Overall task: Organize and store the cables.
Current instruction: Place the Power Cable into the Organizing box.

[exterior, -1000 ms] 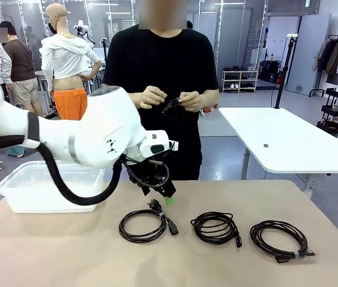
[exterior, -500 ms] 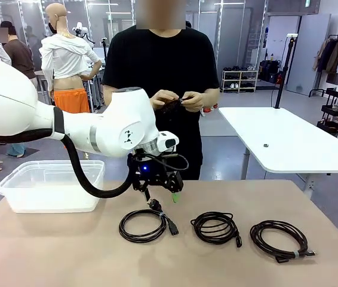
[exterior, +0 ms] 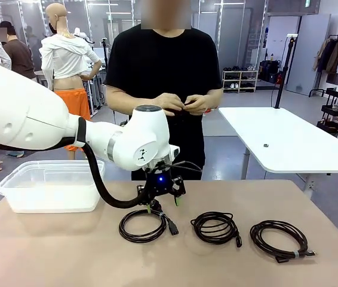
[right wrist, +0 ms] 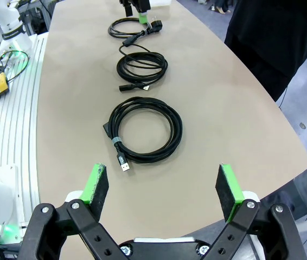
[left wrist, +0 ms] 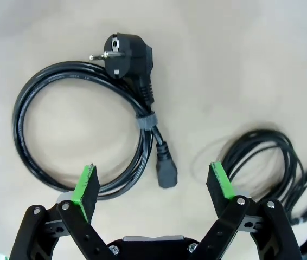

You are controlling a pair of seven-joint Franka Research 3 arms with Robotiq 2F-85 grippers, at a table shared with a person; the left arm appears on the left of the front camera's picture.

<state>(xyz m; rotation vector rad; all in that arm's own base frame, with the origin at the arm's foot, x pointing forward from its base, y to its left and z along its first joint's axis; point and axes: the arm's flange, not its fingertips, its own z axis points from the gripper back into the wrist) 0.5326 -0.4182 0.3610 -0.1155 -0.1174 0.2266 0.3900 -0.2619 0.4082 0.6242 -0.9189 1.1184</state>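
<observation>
1. We see three black cables lying in a row across the table (exterior: 67,260). Each is a flat round coil, and none touches another.
2. The left cable (left wrist: 144,143) has the thickest cord. It has a round two-pin plug at its far side, a grey band round the loops and a block connector on its right.
3. The middle cable (exterior: 214,236) is thinner and wound in more loops. The right cable (right wrist: 174,130) has a pale band near its flat plug end.
4. The left gripper (left wrist: 153,183) is released, its fingers spread wide. It hangs well above the far right part of the left cable, without touching it.
5. The right gripper (right wrist: 162,187) is also spread wide and grasps nothing. It sits off the right end of the table, looking along the row.
6. Bare tabletop runs along the near edge and between the coils.
7. A clear bin (exterior: 49,200) stands at the far left edge, well apart from the cables.
8. The person's hands (exterior: 169,103) are together beyond the far edge.
</observation>
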